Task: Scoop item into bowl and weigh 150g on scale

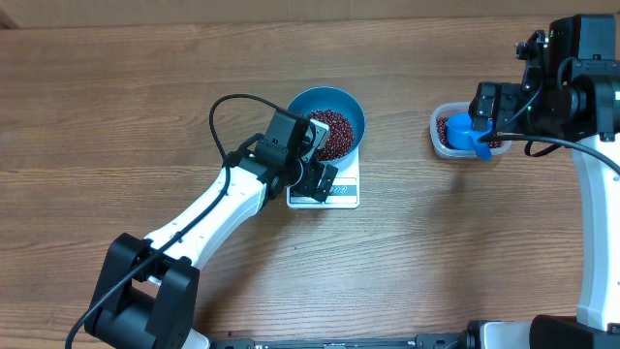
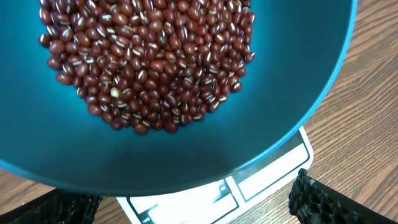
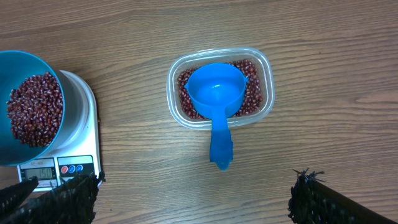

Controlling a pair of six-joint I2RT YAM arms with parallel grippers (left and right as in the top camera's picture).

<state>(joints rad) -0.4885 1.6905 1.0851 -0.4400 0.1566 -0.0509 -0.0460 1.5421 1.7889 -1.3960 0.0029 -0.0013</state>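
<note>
Near the middle of the table (image 1: 145,116), the left gripper (image 1: 320,157) hangs with its jaws spread wide and nothing held between them. It is over the left side of the scale (image 1: 346,194), close against the bowl (image 1: 341,100); I cannot tell whether it touches the bowl. The bowl stands on the scale, with the beans (image 1: 334,134) heaped in its bottom. Well apart, nearer the table's right edge, a clear tub (image 1: 438,136) holds more beans and a blue scoop (image 1: 462,129), whose handle sticks out over the tub's rim. The right gripper (image 3: 186,205) hovers above the tub, jaws wide apart and empty.
</note>
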